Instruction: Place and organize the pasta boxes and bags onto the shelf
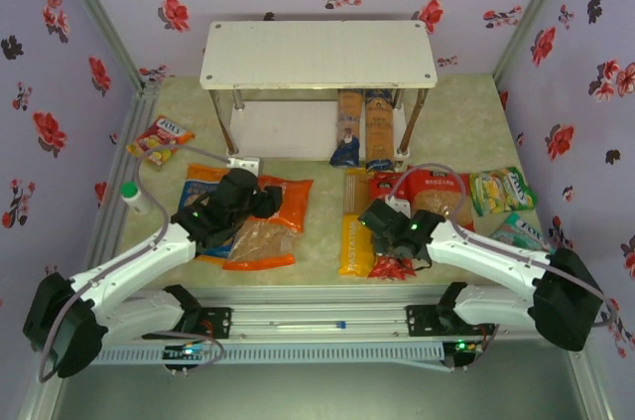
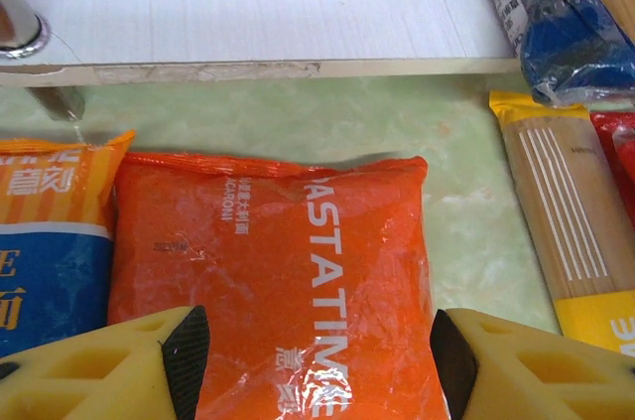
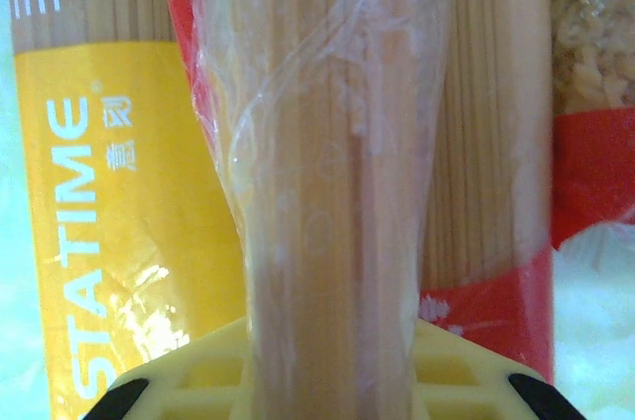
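**Red spaghetti pack [image 3: 327, 142] pinched on the table**

The pack was squeezed between the fingers of the right gripper [image 3: 327, 380], hemmed in by the yellow spaghetti pack [image 3: 109, 192] and the red bag [image 3: 595, 152]. The left gripper [image 2: 317, 350] was held wide over the orange bag [image 2: 278, 271], near the shelf [image 2: 248, 3], where two dark blue packs [image 1: 362, 132] were stored on the lower tier.

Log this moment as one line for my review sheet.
left gripper: open over orange bag | right gripper: shut on red spaghetti pack | shelf: two dark blue packs on lower tier
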Available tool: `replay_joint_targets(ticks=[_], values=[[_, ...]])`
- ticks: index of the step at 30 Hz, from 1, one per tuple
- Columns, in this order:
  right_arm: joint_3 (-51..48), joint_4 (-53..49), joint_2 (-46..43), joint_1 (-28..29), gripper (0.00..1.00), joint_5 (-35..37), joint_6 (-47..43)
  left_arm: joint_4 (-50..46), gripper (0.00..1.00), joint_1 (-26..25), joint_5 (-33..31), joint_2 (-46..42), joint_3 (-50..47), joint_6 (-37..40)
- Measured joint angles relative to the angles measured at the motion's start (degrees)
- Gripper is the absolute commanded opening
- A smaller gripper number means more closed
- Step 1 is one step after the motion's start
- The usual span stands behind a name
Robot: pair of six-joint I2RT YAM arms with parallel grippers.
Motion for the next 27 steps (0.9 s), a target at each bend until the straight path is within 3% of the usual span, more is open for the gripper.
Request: replay_joint_targets(ticks=[9,17,27], values=[[8.11,-9.7,-5.38,6.14,0.0,-5.95,-2.86,-2.91,0.64,2.49,0.0,-0.94,0.17,0.04],[13.86,-7.91,-5.03,9.9,0.0,-11.82,-6.47,-4.94,0.64,3.13,0.0,-2.05,1.97,0.07],[26.1,7.28,14.01,1.97,0.0,-8.59,-14.58,-6.64,0.65,3.19,0.0,-3.78,3.45,0.46]])
